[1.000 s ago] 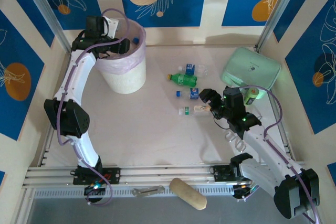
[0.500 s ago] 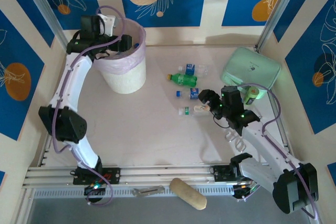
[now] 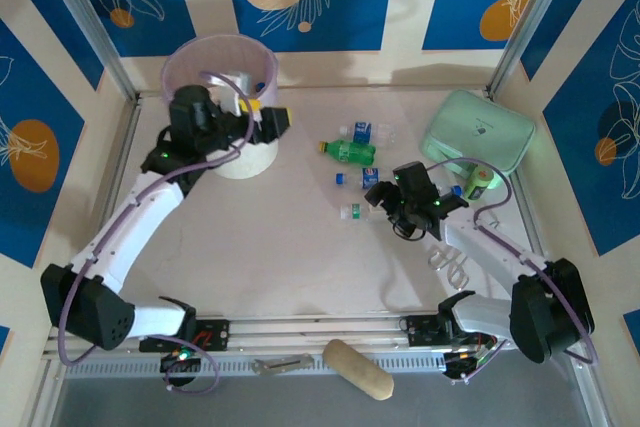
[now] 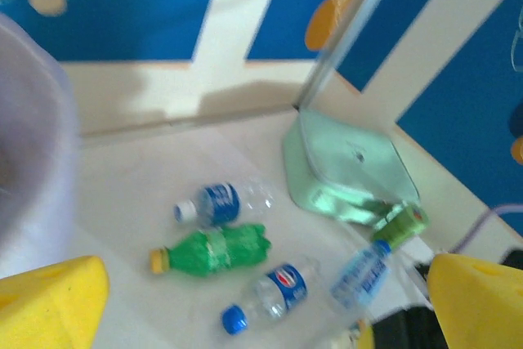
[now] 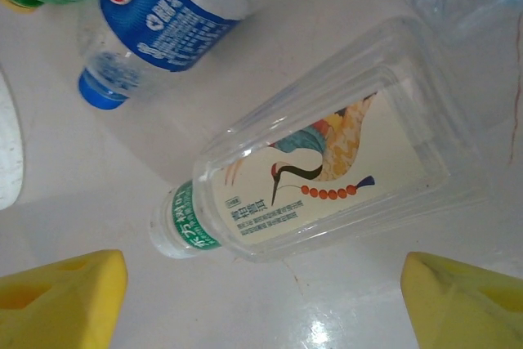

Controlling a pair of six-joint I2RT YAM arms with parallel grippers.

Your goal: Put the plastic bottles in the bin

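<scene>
As the coming pick turns on which arm stands nearer the bottles, entries run from left to right.

1. Bin (image 3: 245, 159): far left of the table (image 3: 280, 247). Upright and lined with a pale pink bag.
2. Left gripper (image 3: 268, 117): above the bin's right rim. Its yellow pads (image 4: 49, 300) are spread wide with nothing between them. It faces right toward the bottles and is well apart from them.
3. Blue-label bottle (image 3: 365, 131): middle of the table and farthest of the cluster. Lying flat.
4. Green bottle (image 3: 348, 152): just near of item 3. Lying flat with its yellow cap to the left.
5. Blue-capped bottle (image 3: 358, 179): near of item 4. Lying flat.
6. Cream-label bottle (image 5: 319, 177): nearest of the cluster, flat on the table, with a bird printed on its label. In the right wrist view the green-banded neck points toward the left pad and the base runs up to the right. Its long axis is slanted, closer to the line joining the pads than square across it.
7. Right gripper (image 5: 261, 300): jaws wide apart and empty, hanging directly over item 6, which lies just ahead of the pads. Judgement: this arm is much the nearer. A turn of the wrist to bring the pads across the bottle's narrow sides looks advisable before it comes down.
8. Green-topped bottle (image 3: 480, 182): far right, touching or just beside the mint-green pouch (image 3: 480, 132).
</scene>
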